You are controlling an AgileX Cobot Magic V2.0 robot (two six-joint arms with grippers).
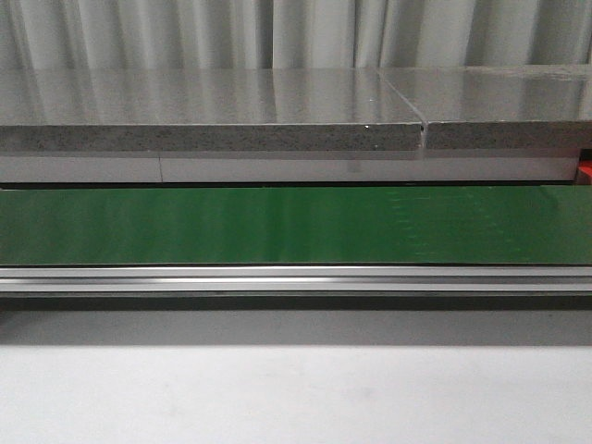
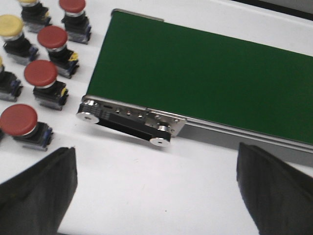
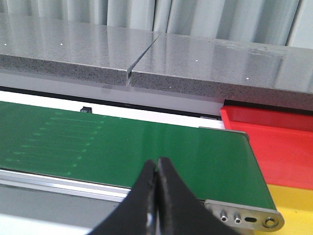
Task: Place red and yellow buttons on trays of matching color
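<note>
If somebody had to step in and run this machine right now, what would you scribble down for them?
Left gripper: open, empty, hovering near one end of the green conveyor belt.
Right gripper: shut, holding nothing, over the belt's other end.
Buttons: red buttons and yellow buttons stand in a cluster on the white table beside the belt's left-arm end.
Trays: red tray and yellow tray sit side by side past the belt's right-arm end; the parts in view hold no buttons.
Done: nothing visible yet; the belt is bare.
Left: sort every button onto its matching tray.
</note>
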